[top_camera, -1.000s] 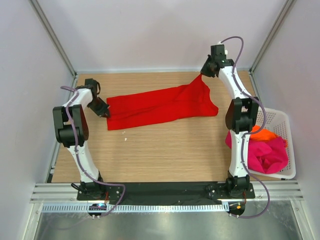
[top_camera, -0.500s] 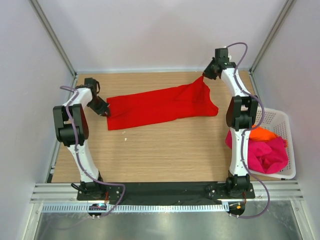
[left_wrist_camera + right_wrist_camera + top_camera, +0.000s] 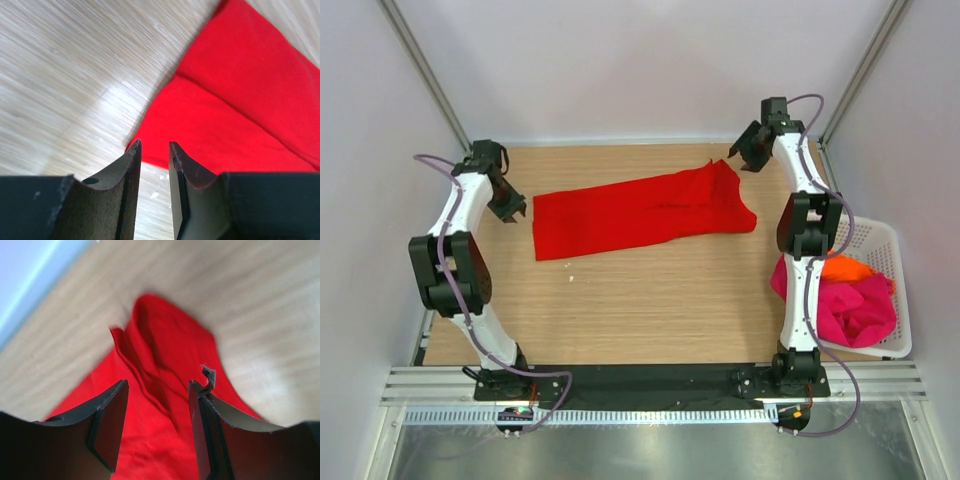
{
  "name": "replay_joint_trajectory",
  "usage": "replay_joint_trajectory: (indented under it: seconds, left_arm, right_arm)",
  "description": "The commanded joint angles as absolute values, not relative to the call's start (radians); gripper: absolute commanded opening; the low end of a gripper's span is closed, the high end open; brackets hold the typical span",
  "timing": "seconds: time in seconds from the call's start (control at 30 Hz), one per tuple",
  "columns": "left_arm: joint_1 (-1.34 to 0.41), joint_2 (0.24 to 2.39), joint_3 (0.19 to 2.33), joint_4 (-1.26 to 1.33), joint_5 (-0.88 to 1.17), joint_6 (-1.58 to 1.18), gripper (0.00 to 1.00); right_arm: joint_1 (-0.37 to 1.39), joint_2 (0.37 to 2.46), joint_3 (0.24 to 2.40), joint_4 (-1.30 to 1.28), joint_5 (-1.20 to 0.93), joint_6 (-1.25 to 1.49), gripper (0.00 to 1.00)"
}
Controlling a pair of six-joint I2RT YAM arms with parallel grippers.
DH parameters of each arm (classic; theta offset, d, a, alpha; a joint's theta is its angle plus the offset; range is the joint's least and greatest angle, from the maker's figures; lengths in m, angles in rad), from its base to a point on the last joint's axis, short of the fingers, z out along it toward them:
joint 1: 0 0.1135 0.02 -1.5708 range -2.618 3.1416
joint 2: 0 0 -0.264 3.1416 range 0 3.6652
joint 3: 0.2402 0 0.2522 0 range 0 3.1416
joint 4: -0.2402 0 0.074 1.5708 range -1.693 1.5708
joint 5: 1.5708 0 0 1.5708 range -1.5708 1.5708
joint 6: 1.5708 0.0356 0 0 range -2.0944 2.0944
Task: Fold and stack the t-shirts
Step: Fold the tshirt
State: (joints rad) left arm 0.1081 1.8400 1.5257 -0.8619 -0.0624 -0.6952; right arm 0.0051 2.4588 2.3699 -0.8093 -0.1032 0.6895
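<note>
A bright red t-shirt (image 3: 640,213), folded into a long band, lies across the back half of the table. My left gripper (image 3: 509,204) hovers just off its left end, jaws a little apart and empty; in the left wrist view the red t-shirt's corner (image 3: 235,115) lies just beyond the left gripper (image 3: 155,147). My right gripper (image 3: 750,153) is above the shirt's right end, open and holding nothing. The right wrist view shows the rumpled red cloth (image 3: 160,365) below the right gripper (image 3: 159,387). A magenta-pink t-shirt (image 3: 850,305) and an orange t-shirt (image 3: 846,268) lie bunched in the basket.
A white lattice basket (image 3: 882,238) stands at the right edge of the wooden table (image 3: 620,310), beside the right arm. Metal frame posts and white walls close in the back and sides. A few white specks (image 3: 571,264) lie near the shirt's left end.
Both grippers have opened and let go of the red shirt. The lifted right end has dropped in a rumple. The left gripper drew back to the left, the right gripper moved right.
</note>
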Motion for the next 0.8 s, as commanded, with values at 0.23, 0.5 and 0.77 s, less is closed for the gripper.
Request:
replay_joint_trajectory:
  seconds: [0.23,0.5,0.77]
  left_arm:
    - [0.028,1.735,1.431,-0.856,0.023,-0.647,0.27]
    - [0.009,1.845,1.347,-0.765,0.155,-0.723,0.17]
    - [0.009,1.954,1.332,-0.784,0.104,-0.698,0.13]
  right_arm:
    - [0.066,2.046,1.872,-0.785,-0.11,0.539,0.59]
    - [0.115,2.005,1.697,-0.738,-0.098,0.463,0.38]
    - [0.115,2.028,1.629,-0.749,0.046,0.393,0.15]
